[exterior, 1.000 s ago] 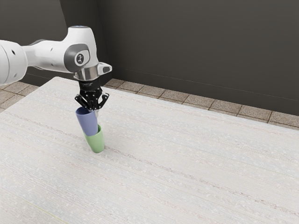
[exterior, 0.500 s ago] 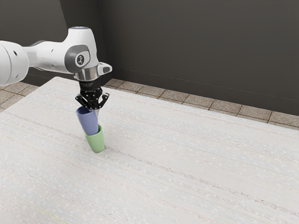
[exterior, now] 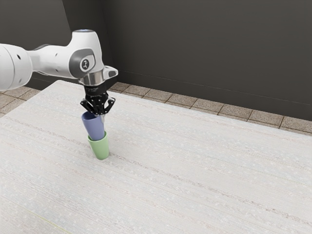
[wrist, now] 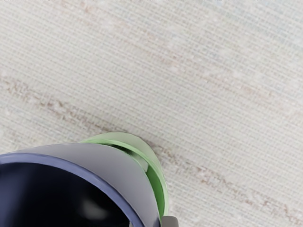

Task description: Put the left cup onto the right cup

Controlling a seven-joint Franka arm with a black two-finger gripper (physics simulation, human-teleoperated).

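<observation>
Closest under the hand, in the wrist view, we see the dark hollow and thin rim of the lavender-blue tapered cup (wrist: 94, 165), blurred and very near. Just past its wall the light green tapered cup (wrist: 157, 176) curves around it, its rim ringing the blue one's lower part, so the blue cup sits inside the green one. Beyond both runs the pale, whitewashed wood-grain table (wrist: 213, 71), streaked with faint brown lines.

In the exterior view, the near stretch of the table (exterior: 195, 190) lies bare toward us. Further in, toward the exterior view's left, the green cup (exterior: 100, 147) stands upright on the tabletop, mouth up. The lavender-blue cup (exterior: 93, 126) is nested in it, also mouth up, leaning slightly toward the exterior view's left, with most of its height showing above the green rim.

Right above, the black two-finger gripper (exterior: 100, 112) points straight down. Its fingers are drawn close together and pinch the blue cup's rim on the side toward the exterior view's right. The white seven-joint arm (exterior: 48, 61) reaches in from the exterior view's left.

Behind the table's far edge we see a strip of grey-brown floor tiles (exterior: 204, 105), and past that a dark grey wall (exterior: 219, 44).
</observation>
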